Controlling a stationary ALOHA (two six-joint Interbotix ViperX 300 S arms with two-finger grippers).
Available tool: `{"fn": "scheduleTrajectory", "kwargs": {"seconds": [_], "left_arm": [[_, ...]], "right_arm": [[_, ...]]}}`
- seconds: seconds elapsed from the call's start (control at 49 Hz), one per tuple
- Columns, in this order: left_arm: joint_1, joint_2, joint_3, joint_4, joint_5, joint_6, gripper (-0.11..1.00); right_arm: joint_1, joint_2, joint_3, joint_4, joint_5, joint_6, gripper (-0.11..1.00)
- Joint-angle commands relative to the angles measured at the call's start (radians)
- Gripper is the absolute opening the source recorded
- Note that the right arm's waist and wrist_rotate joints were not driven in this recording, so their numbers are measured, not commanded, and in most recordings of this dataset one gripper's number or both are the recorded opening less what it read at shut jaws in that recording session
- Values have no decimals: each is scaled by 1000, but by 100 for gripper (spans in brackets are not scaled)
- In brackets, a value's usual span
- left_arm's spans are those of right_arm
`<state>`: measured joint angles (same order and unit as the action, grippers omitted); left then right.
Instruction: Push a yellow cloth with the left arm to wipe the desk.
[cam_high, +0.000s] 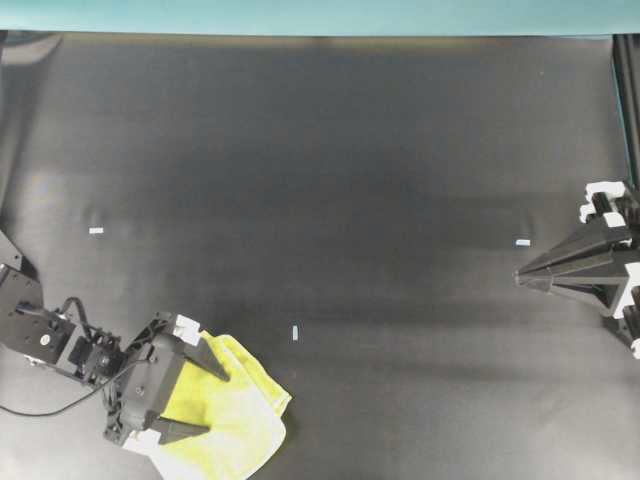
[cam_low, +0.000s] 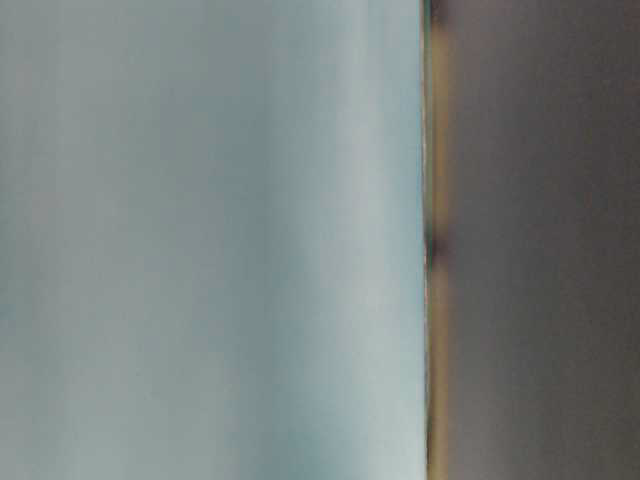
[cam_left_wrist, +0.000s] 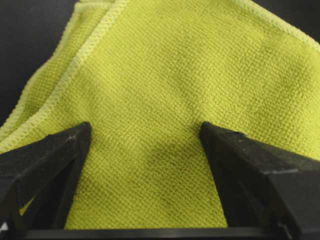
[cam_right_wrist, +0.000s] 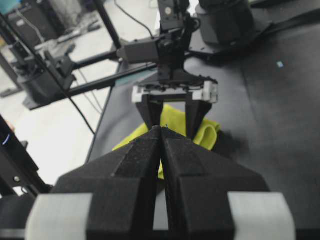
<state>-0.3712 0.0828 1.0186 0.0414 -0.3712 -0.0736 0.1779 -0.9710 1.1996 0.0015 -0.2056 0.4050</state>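
Lying under the left gripper (cam_high: 218, 401), spread wide apart: the yellow cloth (cam_high: 240, 420).

Yellow cloth (cam_left_wrist: 165, 85): nubby woven terry, stitched hem. Desk (cam_high: 330, 150): smooth matt black.

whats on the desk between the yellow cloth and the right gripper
Only bare matte black desk and one small white tape mark, per the overhead view, between the folded yellow terry cloth and the shut right gripper.

A wide matte black desk (cam_high: 330, 150) carries a folded yellow terry cloth (cam_high: 235, 415) near its front left corner and three tiny white tape marks (cam_high: 296, 333).
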Motion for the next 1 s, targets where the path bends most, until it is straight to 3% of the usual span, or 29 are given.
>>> {"fn": "scheduleTrajectory", "kwargs": {"seconds": [0.0,0.225,0.572,0.98], "left_arm": [[3,-48,0,3,-5,2,87],[18,-166,26,3,20,11,87],[25,-344,38,3,161,38,87],[48,-485,78,3,173,40,87]], "right_arm": [[0,5,-6,3,-9,0,0],[0,0,-6,3,-5,0,0],[0,-5,-2,3,-5,-2,0],[0,-6,5,3,-5,0,0]]}}
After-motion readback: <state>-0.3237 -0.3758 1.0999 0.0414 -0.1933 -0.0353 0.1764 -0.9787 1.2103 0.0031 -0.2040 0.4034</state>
